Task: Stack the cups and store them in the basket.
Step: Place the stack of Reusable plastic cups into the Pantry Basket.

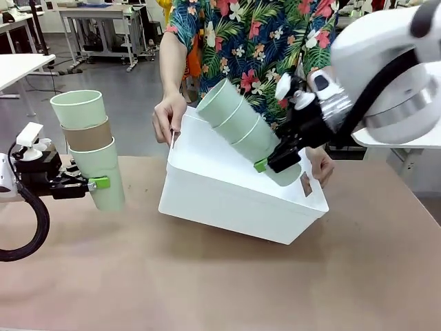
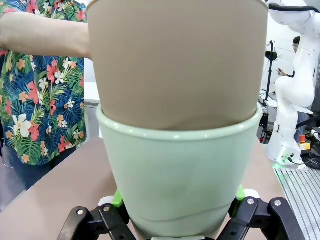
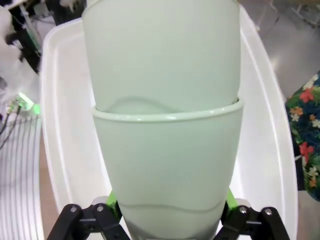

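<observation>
My left gripper (image 1: 96,183) is shut on the bottom cup of an upright stack of three cups (image 1: 93,148), mint green, brown, mint green, held above the table's left side. In the left wrist view the mint cup (image 2: 180,180) carries the brown cup (image 2: 177,60). My right gripper (image 1: 272,162) is shut on a tilted stack of three mint green cups (image 1: 238,121) over the white basket (image 1: 227,200), rims pointing up and left. The right wrist view shows that stack (image 3: 165,125) above the basket's inside (image 3: 60,125). A person's hands (image 1: 167,117) tip the basket toward me.
The person in a floral shirt (image 1: 241,41) stands at the far side, holding the basket with one hand at the far left corner, the other hand (image 1: 318,165) by my right gripper. Bare brown tabletop (image 1: 207,283) spreads in front of the basket. In the left wrist view my own white right arm (image 2: 295,85) stands farther off.
</observation>
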Tool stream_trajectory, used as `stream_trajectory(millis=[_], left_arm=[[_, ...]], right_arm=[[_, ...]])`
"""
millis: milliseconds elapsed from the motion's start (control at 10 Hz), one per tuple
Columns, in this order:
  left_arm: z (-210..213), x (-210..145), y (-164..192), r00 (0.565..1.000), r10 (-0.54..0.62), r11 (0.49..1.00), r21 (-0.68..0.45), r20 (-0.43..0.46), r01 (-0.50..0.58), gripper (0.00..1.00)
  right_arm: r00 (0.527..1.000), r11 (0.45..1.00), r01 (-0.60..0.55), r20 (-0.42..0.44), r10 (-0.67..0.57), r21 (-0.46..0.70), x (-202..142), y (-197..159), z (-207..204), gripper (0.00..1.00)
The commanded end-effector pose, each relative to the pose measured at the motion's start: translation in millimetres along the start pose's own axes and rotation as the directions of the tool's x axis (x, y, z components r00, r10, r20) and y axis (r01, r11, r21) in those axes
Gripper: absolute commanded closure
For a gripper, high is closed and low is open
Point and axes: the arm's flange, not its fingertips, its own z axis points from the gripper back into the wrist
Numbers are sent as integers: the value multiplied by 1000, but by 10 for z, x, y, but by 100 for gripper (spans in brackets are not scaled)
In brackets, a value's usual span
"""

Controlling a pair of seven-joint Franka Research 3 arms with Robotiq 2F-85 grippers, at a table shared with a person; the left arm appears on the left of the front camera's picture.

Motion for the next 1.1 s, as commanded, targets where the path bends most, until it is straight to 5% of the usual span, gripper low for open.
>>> stream_trajectory(millis=[0, 1000], left_arm=[[-4, 48, -9, 1000, -10, 1000, -2, 6, 10, 13], [-4, 48, -9, 1000, -10, 1000, -2, 6, 10, 13]], right_arm=[[998, 999, 36, -60, -37, -25, 107, -76, -193, 15], [968, 995, -63, -247, 43, -74, -53, -1, -720, 15]])
